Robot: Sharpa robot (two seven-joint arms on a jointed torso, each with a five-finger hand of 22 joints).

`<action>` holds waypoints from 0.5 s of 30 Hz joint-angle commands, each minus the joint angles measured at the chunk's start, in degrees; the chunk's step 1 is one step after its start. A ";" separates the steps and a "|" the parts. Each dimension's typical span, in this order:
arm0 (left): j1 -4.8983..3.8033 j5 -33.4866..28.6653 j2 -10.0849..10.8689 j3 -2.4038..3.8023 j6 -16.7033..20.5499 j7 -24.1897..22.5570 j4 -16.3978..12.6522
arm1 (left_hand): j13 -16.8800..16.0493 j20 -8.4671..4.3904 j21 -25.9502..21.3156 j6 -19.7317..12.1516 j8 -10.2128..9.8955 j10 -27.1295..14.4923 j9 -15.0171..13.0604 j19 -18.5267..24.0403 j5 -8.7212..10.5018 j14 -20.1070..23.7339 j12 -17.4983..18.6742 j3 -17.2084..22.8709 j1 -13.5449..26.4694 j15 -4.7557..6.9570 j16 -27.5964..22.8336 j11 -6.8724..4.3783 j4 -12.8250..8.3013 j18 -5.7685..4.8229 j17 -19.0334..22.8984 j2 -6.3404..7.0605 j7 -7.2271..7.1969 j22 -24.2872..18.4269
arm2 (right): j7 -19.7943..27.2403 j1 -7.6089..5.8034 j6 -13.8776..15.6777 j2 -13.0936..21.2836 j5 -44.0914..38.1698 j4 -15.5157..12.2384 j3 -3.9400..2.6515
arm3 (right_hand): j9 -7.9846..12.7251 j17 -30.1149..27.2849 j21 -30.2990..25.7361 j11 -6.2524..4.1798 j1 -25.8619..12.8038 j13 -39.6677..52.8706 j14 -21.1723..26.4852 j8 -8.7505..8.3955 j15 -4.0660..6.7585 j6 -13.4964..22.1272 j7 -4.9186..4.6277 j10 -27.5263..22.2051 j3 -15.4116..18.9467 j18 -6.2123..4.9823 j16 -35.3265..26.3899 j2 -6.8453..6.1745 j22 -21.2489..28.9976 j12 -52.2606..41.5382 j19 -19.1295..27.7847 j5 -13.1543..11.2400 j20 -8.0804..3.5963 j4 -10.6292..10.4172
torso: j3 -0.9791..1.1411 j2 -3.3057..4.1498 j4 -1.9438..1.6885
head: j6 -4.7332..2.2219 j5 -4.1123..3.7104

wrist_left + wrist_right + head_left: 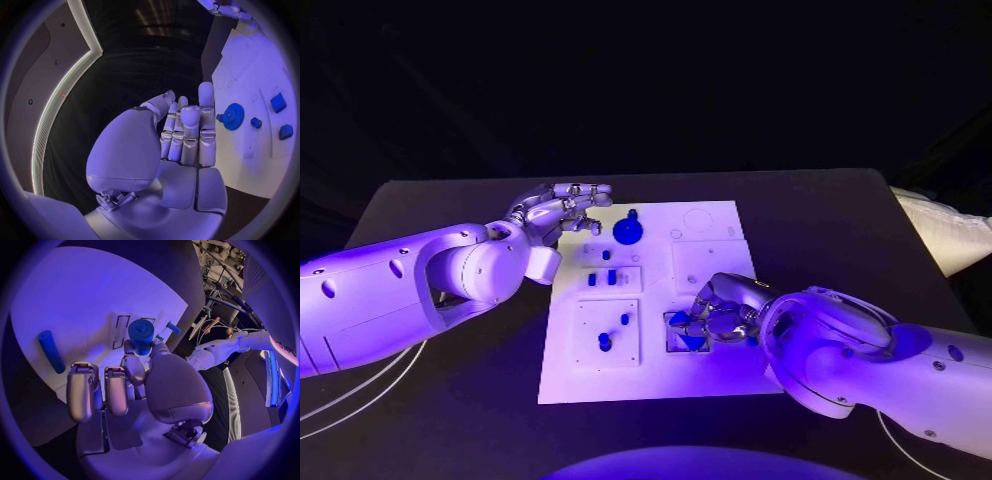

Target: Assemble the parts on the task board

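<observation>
White task board (711,300) lying flat mid-table on the black table (444,400), long side running near to far. Left hand (563,208) hovering over the board's far-left corner, fingers (206,107) straight and pressed side by side, holding nothing. Just right of it, a blue gear (629,231) flat on the board, seen again from the left wrist (234,116) with small blue blocks (279,102) beyond. Nearer along the left side, two short blue pegs (600,278) upright side by side in a raised plate, then another plate with a small peg (625,319) and a longer blue piece (604,342).

Right hand (718,315) down over the board's near-right part, above a square recess. Pinching a blue cylinder (141,335) between thumb and a finger, remaining fingers (81,390) curled loosely alongside. Cylinder held over the white surface; touching it or not, cannot tell. Blue rod (51,351) lying flat on the board well apart from the cylinder.
</observation>
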State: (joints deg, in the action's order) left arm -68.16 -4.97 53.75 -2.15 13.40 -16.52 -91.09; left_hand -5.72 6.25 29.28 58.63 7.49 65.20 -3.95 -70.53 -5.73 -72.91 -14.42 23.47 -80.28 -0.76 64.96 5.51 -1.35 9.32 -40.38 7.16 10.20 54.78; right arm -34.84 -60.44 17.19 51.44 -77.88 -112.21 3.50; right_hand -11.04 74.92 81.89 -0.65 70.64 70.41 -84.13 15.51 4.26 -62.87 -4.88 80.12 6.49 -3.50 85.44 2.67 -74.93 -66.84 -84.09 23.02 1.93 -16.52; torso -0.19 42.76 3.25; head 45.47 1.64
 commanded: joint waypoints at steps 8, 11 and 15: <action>0.00 -0.17 0.10 0.04 -1.32 -0.01 -0.21 | 0.01 0.10 -0.30 -0.40 0.36 -0.41 0.02 0.22 0.25 0.36 -0.32 -0.30 0.21 0.01 -0.17 0.12 0.11 1.09 0.05 -0.32 0.00 -0.09 | -0.21 0.13 -3.72 -0.48 -2.46 0.05 0.08 | -0.90 6.97 0.26 -0.70 -2.49 1.78 -4.43 0.62 0.86 -2.58 1.92 1.53 1.91 0.40 0.28 0.68 -0.88 -1.38 -0.65 -2.87 -0.92 -0.06 | 0.02 0.00 -0.05 | 0.23 0.23; 0.00 -0.17 0.11 0.04 -1.36 0.04 -0.21 | 0.01 0.10 -0.30 -0.40 0.36 -0.41 0.02 0.22 0.25 0.36 -0.32 -0.30 0.21 0.01 -0.17 0.12 0.11 1.09 0.05 -0.32 0.00 -0.09 | -0.22 0.12 -3.85 -0.52 -2.75 0.06 0.08 | -1.13 7.01 0.28 -0.75 -3.49 2.00 -4.43 0.67 0.91 -2.62 1.98 1.67 2.72 0.41 0.30 0.96 -0.94 -1.37 -0.67 -4.61 -0.99 -0.07 | 0.02 0.01 -0.03 | 0.27 0.27; 0.00 -0.17 0.13 0.04 -1.41 0.11 -0.21 | 0.01 0.10 -0.30 -0.40 0.36 -0.41 0.02 0.22 0.25 0.36 -0.32 -0.30 0.21 0.01 -0.17 0.12 0.11 1.09 0.05 -0.32 0.00 -0.09 | -0.22 0.12 -3.84 -0.54 -3.07 0.08 0.08 | -1.49 7.05 0.29 -0.79 -4.67 2.21 -4.44 0.73 0.95 -2.62 2.03 1.78 3.92 0.42 0.31 1.40 -0.98 -1.17 -0.68 -7.29 -1.04 -0.07 | 0.04 0.01 -0.01 | 0.24 0.30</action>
State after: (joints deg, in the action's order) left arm -68.16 -4.97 53.91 -2.15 13.19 -16.30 -91.15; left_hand -5.72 6.26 29.28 58.63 7.49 65.20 -3.95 -70.53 -5.73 -72.91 -14.42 23.47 -80.28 -0.76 64.96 5.52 -1.35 9.32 -40.39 7.16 10.20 54.78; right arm -35.16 -60.42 14.93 51.09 -79.76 -111.99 3.54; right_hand -12.56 74.91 81.89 -1.35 66.52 72.57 -84.13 16.41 4.87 -65.09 -3.49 81.30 10.09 -3.49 85.44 3.98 -74.91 -68.07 -83.90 16.12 1.33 -16.58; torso -0.15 42.76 3.21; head 45.74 1.91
